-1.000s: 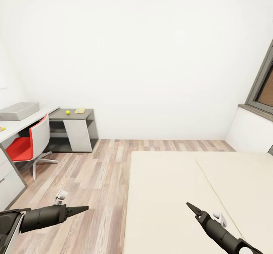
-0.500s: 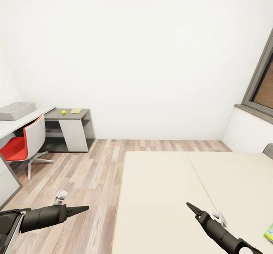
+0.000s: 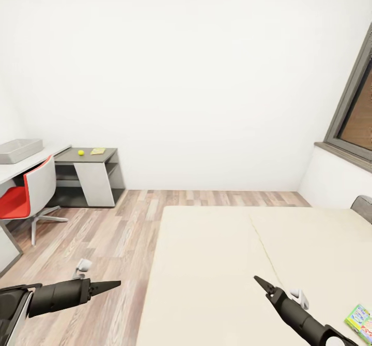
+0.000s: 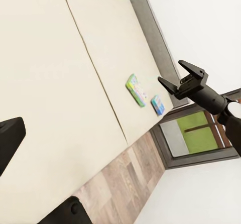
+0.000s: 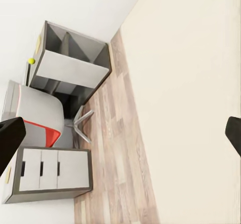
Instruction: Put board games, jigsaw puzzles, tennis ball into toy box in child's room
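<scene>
The beige bed [image 3: 222,253] fills the lower right of the head view. A green-edged board game [image 3: 360,320] lies at its near right corner. The left wrist view shows it [image 4: 136,89] beside a small blue board game [image 4: 157,104], near the grey headboard [image 4: 153,43]. At far left the grey toy box [image 3: 19,150] stands on the white table [image 3: 15,168]. The tennis ball [image 3: 81,152] [image 5: 31,61] and a flat yellow item [image 3: 97,151] rest on the dark cabinet section [image 3: 107,156]. My left gripper [image 3: 111,285] hangs open over the floor. My right gripper [image 3: 261,283] [image 4: 182,78] is open over the bed.
A red and white swivel chair [image 3: 28,193] stands at the table, beside the white drawers [image 5: 50,176]. Wood-plank floor [image 3: 111,237] runs between table and bed. A window [image 3: 356,118] with a sill is on the right wall.
The camera has moved to the right, so the table slid left and the green board game came further into view on the bed. Both arms hold the same pose.
</scene>
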Controlling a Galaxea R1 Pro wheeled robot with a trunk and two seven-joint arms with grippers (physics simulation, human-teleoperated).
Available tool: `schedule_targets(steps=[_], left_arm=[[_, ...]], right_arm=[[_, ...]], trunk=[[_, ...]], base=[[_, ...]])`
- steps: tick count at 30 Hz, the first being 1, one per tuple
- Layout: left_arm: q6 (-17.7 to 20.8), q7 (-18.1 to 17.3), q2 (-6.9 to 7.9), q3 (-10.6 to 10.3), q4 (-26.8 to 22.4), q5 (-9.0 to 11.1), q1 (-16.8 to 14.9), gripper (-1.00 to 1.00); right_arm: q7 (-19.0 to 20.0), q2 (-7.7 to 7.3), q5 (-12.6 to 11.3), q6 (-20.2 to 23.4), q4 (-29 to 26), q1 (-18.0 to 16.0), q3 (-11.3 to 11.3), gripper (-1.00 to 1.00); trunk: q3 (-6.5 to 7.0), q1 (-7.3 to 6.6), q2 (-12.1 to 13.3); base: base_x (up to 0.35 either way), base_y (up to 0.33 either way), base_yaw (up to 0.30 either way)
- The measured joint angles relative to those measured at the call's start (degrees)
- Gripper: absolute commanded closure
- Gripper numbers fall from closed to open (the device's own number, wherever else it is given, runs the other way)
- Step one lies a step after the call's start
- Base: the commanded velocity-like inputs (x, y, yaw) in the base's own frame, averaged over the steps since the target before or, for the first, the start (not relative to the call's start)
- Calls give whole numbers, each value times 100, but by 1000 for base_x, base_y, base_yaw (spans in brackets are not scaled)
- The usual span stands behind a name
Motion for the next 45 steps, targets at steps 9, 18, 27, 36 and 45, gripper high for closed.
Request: schedule_targets(steps=[9, 18, 27, 36, 45], left_arm=[[-1, 4, 0, 0, 0, 2, 0, -100], [-3, 8, 0, 0, 0, 5, 0, -100], [-1, 8, 0, 0, 0, 5, 0, -100], [-2, 8, 0, 0, 0, 5, 0, -100], [-1, 9, 0, 0, -1, 6, 0, -100]], right_arm=[[0, -1, 0, -1, 2, 0, 0, -100], [-8, -1, 0, -7, 2, 0, 0, -100], [-9, 0, 0, -9, 2, 0, 0, -100], [-9, -1, 0, -9, 2, 0, 0, -100], [-8, 0, 0, -13, 3, 0, 0, -100]], trunk=[[0, 0, 0], [0, 0, 0], [0, 0, 0], [0, 0, 0], [0, 0, -1]], base=[[0, -214, 0], [0, -214, 0], [0, -214, 0], [0, -207, 0], [0, -73, 0]])
